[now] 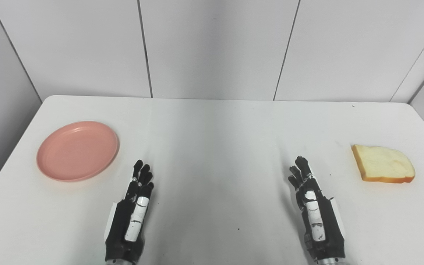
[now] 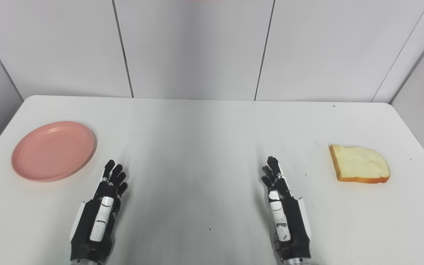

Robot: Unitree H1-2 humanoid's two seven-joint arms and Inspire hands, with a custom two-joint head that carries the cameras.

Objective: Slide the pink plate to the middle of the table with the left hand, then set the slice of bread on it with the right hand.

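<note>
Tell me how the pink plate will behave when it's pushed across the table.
The pink plate looks shallow and flat-based, so it should slide rather than tip or roll. It seems like light plastic on a smooth table, so a push from the left hand may send it skidding or turning.

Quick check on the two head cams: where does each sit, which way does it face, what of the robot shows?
Left eye view: on the head, looking down and forward over the white table to the wall panels; both forearms enter from the bottom, left hand and right hand open.
Right eye view: on the head, a little to the right, same downward aim; the same two hands show, shifted left in the picture.
Shared: pink plate at left, slice of bread at right, neither touched.
</note>
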